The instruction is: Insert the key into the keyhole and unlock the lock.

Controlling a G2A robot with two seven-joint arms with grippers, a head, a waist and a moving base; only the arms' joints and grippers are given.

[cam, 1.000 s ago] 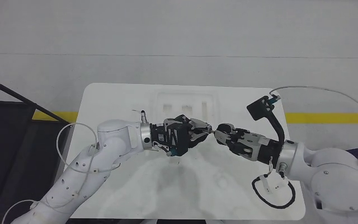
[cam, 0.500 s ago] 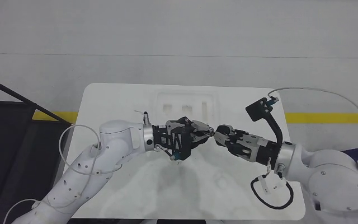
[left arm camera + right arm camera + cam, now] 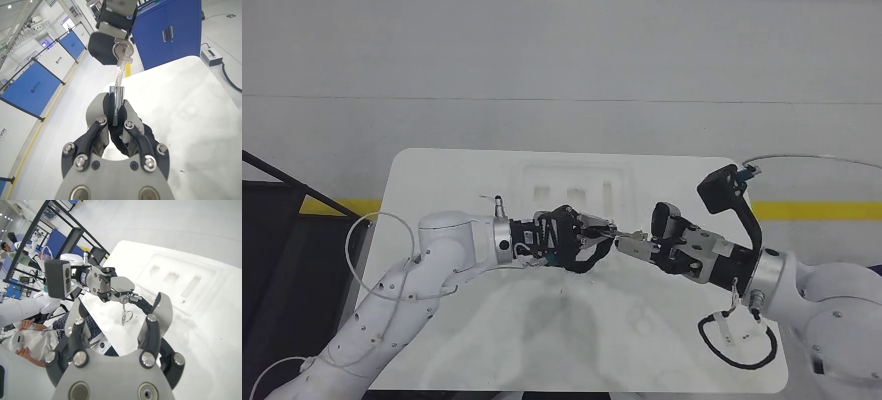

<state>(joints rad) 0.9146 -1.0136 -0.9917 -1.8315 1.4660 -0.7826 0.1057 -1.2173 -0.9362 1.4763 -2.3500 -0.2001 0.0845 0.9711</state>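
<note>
Over the middle of the white rounded table (image 3: 179, 98), the left gripper (image 3: 115, 102) clamped the chrome metal lock cylinder (image 3: 118, 94), with the flat silver metal key (image 3: 120, 70) seated in its end. The right gripper (image 3: 121, 300) stood just beyond the key's head, fingers spread. The recessed white moulded tray (image 3: 189, 264) lay behind both, on the table's far side.

Bright, even overhead light washes the white table (image 3: 442, 180), wrist-view edges bowed.

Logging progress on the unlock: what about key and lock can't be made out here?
Blade tip of the silver key: left wrist view, inside the chrome lock cylinder.
Cylinder's sides: left wrist view, covered by the fingers of the left gripper.
Whether it's unlocked: top view, too small.
</note>
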